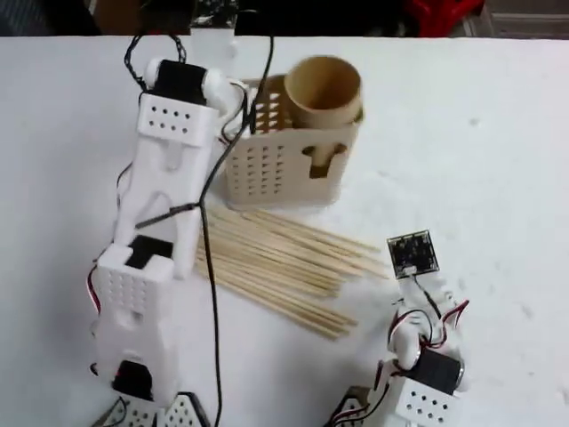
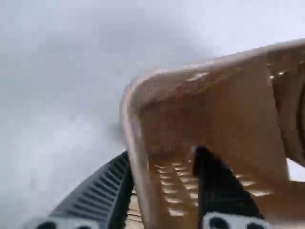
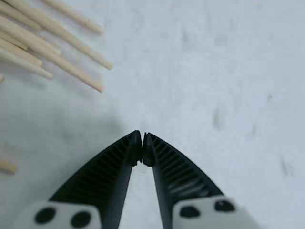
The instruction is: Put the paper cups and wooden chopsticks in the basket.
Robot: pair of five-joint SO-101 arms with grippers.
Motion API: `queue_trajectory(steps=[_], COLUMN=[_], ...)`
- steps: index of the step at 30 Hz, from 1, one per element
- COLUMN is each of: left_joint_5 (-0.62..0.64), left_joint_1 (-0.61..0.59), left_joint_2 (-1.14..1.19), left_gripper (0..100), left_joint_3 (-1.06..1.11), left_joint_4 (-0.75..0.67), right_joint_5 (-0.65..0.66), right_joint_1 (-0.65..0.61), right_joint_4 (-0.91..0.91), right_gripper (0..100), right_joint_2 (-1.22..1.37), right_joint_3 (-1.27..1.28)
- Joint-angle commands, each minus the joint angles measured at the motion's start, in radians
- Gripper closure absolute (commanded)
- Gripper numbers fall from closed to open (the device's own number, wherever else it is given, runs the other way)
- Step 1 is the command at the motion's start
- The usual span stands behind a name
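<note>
Nearest to me, the right arm (image 1: 425, 374) sits low at the table's (image 1: 484, 151) front edge. The right gripper (image 3: 142, 143) points down at bare tabletop, its two black fingertips pressed together with nothing between them. Just beside it lie the tips of the wooden chopsticks (image 3: 57, 43).

A little farther in, those chopsticks (image 1: 284, 262) lie loose on the table in a long, flat bundle. It runs slantwise between the two arms, all of it outside the basket.

Beyond them stands the perforated beige basket (image 1: 284, 165), upright. A paper cup (image 1: 322, 84) sits inside it, mouth up, at the far corner.

The left arm (image 1: 164, 196) stretches along the bundle's side and out to the basket. The left gripper (image 2: 164, 152) is parted and straddles the basket (image 2: 214, 119) wall near a corner. One finger is outside against the wall and the other is down inside.
</note>
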Motion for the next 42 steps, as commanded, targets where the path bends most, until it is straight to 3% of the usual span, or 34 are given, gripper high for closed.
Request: queue_trajectory(steps=[1, 13, 19, 24, 28, 30, 37, 40, 42], left_joint_5=[0.008, -0.061, -0.066, -0.150, -0.227, -0.279, -0.476, -0.557, -0.566], left_joint_1=[-0.024, -0.148, -0.199, -0.191, -0.200, -0.199, -0.306, -0.415, -0.487], left_joint_2=[-0.022, -0.176, -0.433, -0.825, -1.165, -1.330, -1.923, -2.180, -2.327], left_gripper=[77, 78, 78, 78, 78, 78, 78, 78, 78], left_joint_3=[-0.044, -0.381, -0.295, 0.210, 0.773, 1.142, 2.366, 2.679, 2.740], left_joint_4=[-0.041, 0.003, 0.009, 0.003, -0.097, -0.235, -1.002, -1.157, -1.134], right_joint_5=[0.012, 0.012, 0.012, 0.012, 0.012, 0.012, 0.011, 0.011, 0.011], right_joint_1=[-0.008, -0.008, -0.008, -0.008, -0.008, -0.010, -0.036, -0.038, -0.039], right_joint_4=[-0.010, -0.010, -0.010, -0.010, -0.010, -0.010, -0.010, -0.010, -0.010], right_gripper=[97.8, 97.8, 97.8, 97.8, 97.8, 97.8, 97.7, 97.7, 97.7], right_joint_2=[-0.004, -0.004, -0.004, -0.004, -0.004, -0.004, -0.005, -0.004, -0.004], right_joint_3=[0.008, 0.008, 0.008, 0.008, 0.008, 0.008, 0.008, 0.008, 0.008])
